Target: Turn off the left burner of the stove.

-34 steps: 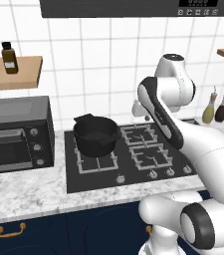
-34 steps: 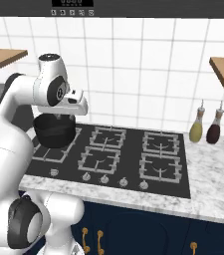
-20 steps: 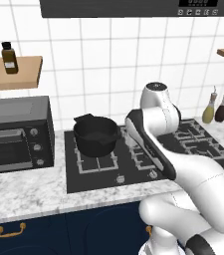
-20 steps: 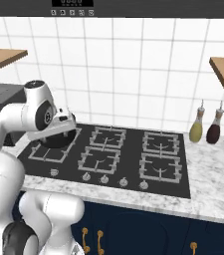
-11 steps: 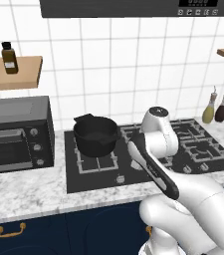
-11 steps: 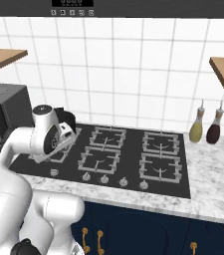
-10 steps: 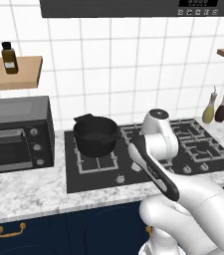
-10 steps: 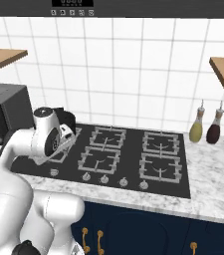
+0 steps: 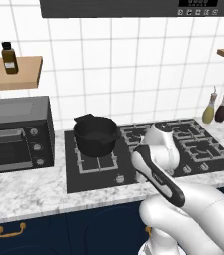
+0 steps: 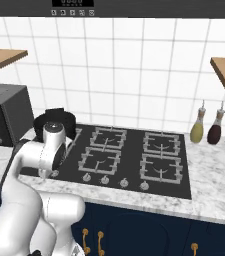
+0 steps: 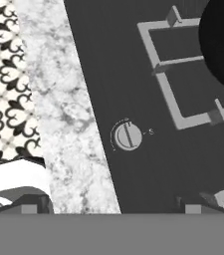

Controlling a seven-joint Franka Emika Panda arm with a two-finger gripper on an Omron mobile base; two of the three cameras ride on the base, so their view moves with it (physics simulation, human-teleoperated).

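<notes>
The stove (image 9: 86, 180) is a black glass cooktop set in a marble counter. Its left burner (image 9: 96, 164) is a big square grey grate, and a black pot (image 9: 95, 134) sits on it. In the hand view the grate (image 11: 167, 94) runs across the upper right, with the dark pot (image 11: 223, 45) at the edge. A small round silver knob (image 11: 127, 135) lies near the middle of that view and also shows from the left base (image 9: 119, 178). My gripper (image 11: 109, 205) hangs over the cooktop's front left, above the knob and apart from it. It is open, with its tips far apart.
A dark toaster oven (image 9: 14, 134) stands left of the stove. Smaller paired grates (image 10: 134, 150) and more knobs (image 10: 104, 180) lie to the right. Two bottles (image 10: 206, 131) stand at the right end. The marble counter edge (image 11: 68, 114) and patterned floor (image 11: 4, 74) are beside the knob.
My arm has swung down from high over the cooktop's middle to low over its front left corner. The pot and the base cameras have stayed put.
</notes>
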